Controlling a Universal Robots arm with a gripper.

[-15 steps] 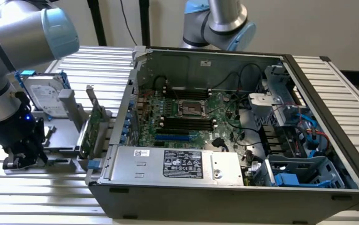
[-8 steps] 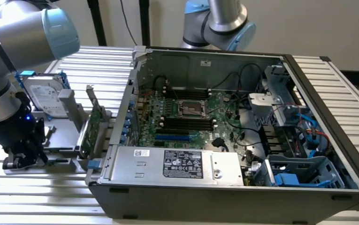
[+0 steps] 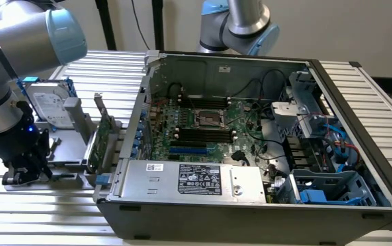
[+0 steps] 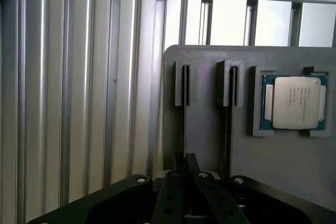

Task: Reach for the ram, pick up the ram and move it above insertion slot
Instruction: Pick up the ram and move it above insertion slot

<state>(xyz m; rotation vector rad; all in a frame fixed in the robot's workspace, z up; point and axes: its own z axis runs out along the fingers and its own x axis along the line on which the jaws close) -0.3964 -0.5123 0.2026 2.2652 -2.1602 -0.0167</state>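
My gripper [image 3: 23, 174] is low over the grey holder plate [image 3: 66, 177] at the exterior view's left, outside the computer case. In the wrist view its dark fingers [image 4: 181, 192] meet at the gripper [image 4: 190, 170], shut, in line with the left of two slotted grooves [image 4: 182, 85] in the holder plate [image 4: 210, 140]. A thin dark line runs along that groove to the fingertips. I cannot tell whether it is the ram's edge, so the ram is hidden from me. The black insertion slots [image 3: 197, 136] lie on the motherboard inside the open case.
A processor chip [image 4: 294, 102] sits in a pocket of the holder plate beside the second groove [image 4: 231, 85]. A silver hard drive [image 3: 48, 105] and a wide green card [image 3: 97, 146] stand upright between my arm and the case wall [image 3: 132, 128]. A second arm [image 3: 240, 25] stands behind.
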